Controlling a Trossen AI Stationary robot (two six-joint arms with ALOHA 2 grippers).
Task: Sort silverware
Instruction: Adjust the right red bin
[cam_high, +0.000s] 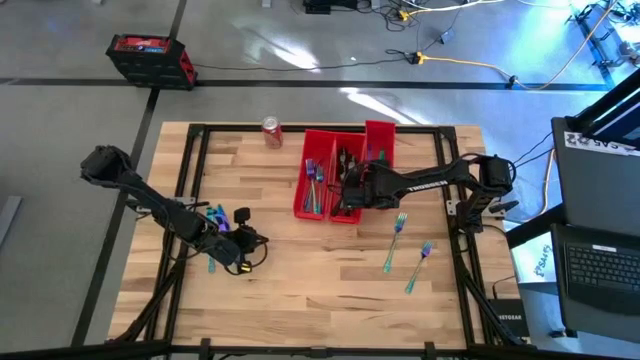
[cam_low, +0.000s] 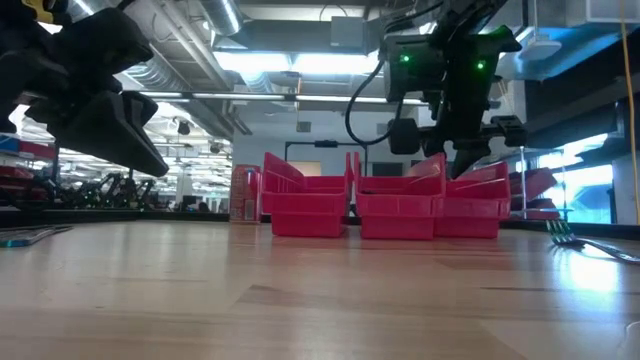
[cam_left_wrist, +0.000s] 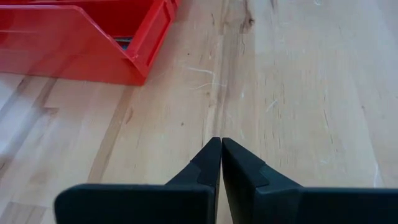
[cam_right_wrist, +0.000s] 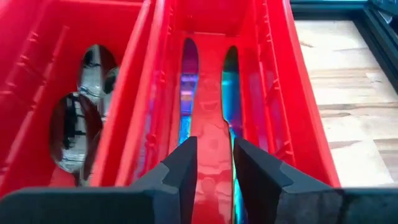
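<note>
Right wrist view: we see the right gripper slightly parted, holding nothing, over a red bin; two knives lie just beyond its fingertips. Our left gripper is closed, empty, over bare table.

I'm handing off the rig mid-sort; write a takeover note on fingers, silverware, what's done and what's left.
Right gripper: over the bins, fingers open, holding nothing; knives lie in the bin below it.
Left gripper: fingers shut, empty, over bare table at its left side.
Done: some forks, spoons and knives binned.
Left: two forks on the table right of the bins, and a few pieces by the left arm.
</note>
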